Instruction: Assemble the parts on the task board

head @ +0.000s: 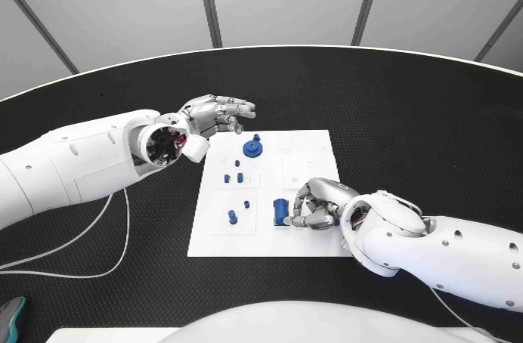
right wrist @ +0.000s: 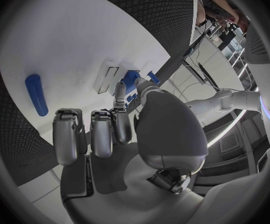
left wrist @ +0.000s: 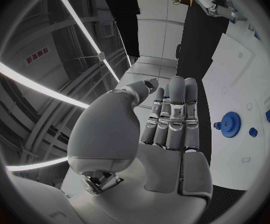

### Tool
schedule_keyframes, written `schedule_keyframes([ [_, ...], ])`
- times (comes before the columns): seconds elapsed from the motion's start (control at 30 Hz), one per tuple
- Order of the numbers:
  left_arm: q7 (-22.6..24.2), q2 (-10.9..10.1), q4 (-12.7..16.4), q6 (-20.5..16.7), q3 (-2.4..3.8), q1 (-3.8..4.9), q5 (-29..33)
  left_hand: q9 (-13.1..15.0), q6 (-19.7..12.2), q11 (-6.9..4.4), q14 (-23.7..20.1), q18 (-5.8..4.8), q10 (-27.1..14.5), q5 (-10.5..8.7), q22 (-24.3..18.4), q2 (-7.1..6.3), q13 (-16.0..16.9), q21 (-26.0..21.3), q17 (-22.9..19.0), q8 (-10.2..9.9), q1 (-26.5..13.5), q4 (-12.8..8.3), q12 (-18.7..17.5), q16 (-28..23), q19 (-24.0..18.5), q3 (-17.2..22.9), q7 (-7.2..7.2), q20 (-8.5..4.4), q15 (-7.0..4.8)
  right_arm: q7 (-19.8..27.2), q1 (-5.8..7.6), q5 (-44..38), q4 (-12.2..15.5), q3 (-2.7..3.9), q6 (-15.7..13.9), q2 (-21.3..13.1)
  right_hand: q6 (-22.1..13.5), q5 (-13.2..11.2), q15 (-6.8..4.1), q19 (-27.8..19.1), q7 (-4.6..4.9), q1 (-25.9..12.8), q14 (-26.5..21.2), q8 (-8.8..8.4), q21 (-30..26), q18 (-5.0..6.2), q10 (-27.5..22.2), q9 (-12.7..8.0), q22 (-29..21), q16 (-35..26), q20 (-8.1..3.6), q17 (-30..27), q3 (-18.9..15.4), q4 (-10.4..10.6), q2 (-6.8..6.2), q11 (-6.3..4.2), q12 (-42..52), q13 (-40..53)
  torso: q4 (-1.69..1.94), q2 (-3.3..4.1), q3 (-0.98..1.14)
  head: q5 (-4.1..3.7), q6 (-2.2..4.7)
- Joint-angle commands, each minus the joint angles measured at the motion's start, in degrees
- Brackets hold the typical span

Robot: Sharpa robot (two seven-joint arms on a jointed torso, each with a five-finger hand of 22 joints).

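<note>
The counter (head: 414, 101) is black with a fine dotted texture and a pale curved rim; behind it stand grey wall panels split by dark seams. In its middle lies the white task board (head: 305, 150), a rectangular plate.

From the head camera, a blue gear (head: 253, 147) stands near the board's far edge, small blue pegs (head: 233, 178) sit in its middle, and a blue cylinder (head: 280, 209) lies nearer the robot. The left hand (head: 218, 115) hangs over the counter just off the board's far left corner, fingers (head: 242, 110) curled loosely, nothing in them. The right hand (head: 318, 204) hovers over the board's near right part, fingers bent, just beside the cylinder; whether it touches the cylinder I cannot tell.

The left wrist camera shows that hand's fingers (left wrist: 175, 112) straight and side by side, palm bare, with the gear (left wrist: 230, 121) beyond them. The right wrist camera shows its hand (right wrist: 119, 134) holding nothing, a blue part right at its thumb and index fingertips.
</note>
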Motion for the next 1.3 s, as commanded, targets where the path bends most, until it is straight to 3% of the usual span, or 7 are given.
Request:
schedule_keyframes([
  [0.03, 0.0, 0.0, 0.0, 0.0, 0.00, 0.00, 0.0, 0.1, -0.5, -0.01, -0.4, 0.85, -0.2, 0.19, -0.1, 0.30, 0.1, -0.2, -0.1, 0.0, 0.1, 0.3, 0.2, 0.3, -0.1, -0.1, -0.05, 0.08, -0.02, -0.2, 0.00, 0.0, -0.6, 0.00, 0.0, 0.3, 0.0, -0.3, -0.37, 6.0, -0.51, 1.1, 5.6, 0.23, 0.3, -1.14, 3.4, -0.1, 15.1, 0.2, -0.38, 13.8, 0.7, 0.0, 0.16, -0.44, 0.3, 10.7, 0.01, -0.11, -0.04, 0.02, -0.07],
  [0.5, 0.0, 0.0, -0.1, 0.0, 0.00, 0.00, 0.0, 0.1, -0.6, 0.02, -0.5, 0.85, -0.3, 0.19, -0.1, 0.34, 0.1, -0.2, -0.1, 0.1, 0.2, 0.3, 0.3, 0.4, -0.1, -0.2, -0.02, 0.10, 0.00, 0.2, 0.00, 0.0, -1.2, 0.01, 0.2, 1.0, 0.2, -0.3, -0.40, 6.0, -0.55, 1.5, 5.6, 0.32, 0.3, -1.14, 3.6, -0.1, 15.1, 0.2, -0.40, 13.8, 1.3, 0.2, 0.52, -0.49, 0.9, 11.0, -0.04, -0.09, 0.04, 0.13, 0.21],
  [0.8, -0.1, 0.1, -0.1, 0.1, 0.00, 0.00, 0.0, 0.1, -0.6, 0.02, -0.5, 0.85, -0.3, 0.19, -0.1, 0.34, 0.1, -0.2, -0.1, 0.1, 0.2, 0.3, 0.3, 0.4, -0.1, -0.2, -0.02, 0.10, 0.00, 0.2, 0.00, 0.0, -1.3, 0.00, 1.6, 1.1, 0.2, -1.3, -0.41, 6.0, -0.55, 1.9, 5.6, 0.40, 0.3, -1.14, 3.6, -0.1, 15.1, 0.2, -0.41, 13.8, 1.2, 0.1, -0.63, -0.49, 0.9, 11.0, -0.03, -0.03, 0.07, 0.07, 0.09],
  [1.23, -0.2, 0.1, -0.2, 0.1, 0.00, 0.00, 0.0, 0.1, -0.6, 0.04, -0.5, 0.85, -0.4, 0.19, -0.1, 0.36, 0.2, -0.3, -0.2, 0.1, 0.2, 0.4, 0.4, 0.4, 0.0, -0.3, 0.00, 0.11, 0.02, 0.1, 0.00, 0.0, -1.0, 0.00, 1.5, 0.8, 0.3, -1.9, -0.39, 6.0, -0.46, 1.7, 5.6, 0.44, 0.3, -1.14, 3.6, -0.1, 15.1, 0.2, -0.41, 13.8, 1.4, 0.7, -0.60, -0.43, 0.9, 11.0, -0.08, -0.09, 0.06, 0.04, -0.04],
  [1.3, -0.2, 0.1, -0.3, 0.1, 0.00, 0.00, 0.0, 0.1, -0.6, 0.04, -0.5, 0.85, -0.4, 0.19, -0.1, 0.36, 0.2, -0.3, -0.2, 0.1, 0.2, 0.4, 0.4, 0.4, 0.0, -0.3, 0.00, 0.11, 0.02, 0.2, 0.00, 0.0, -0.6, -0.01, 1.7, 0.5, 0.3, -2.1, -0.29, 6.0, -0.31, 0.6, 5.6, 0.49, 0.3, -1.14, 3.5, -0.2, 15.1, 0.2, -0.35, 13.7, 0.6, 1.3, -1.35, -0.30, 0.7, 10.9, -0.17, -0.15, 0.10, 0.13, -0.07],
])
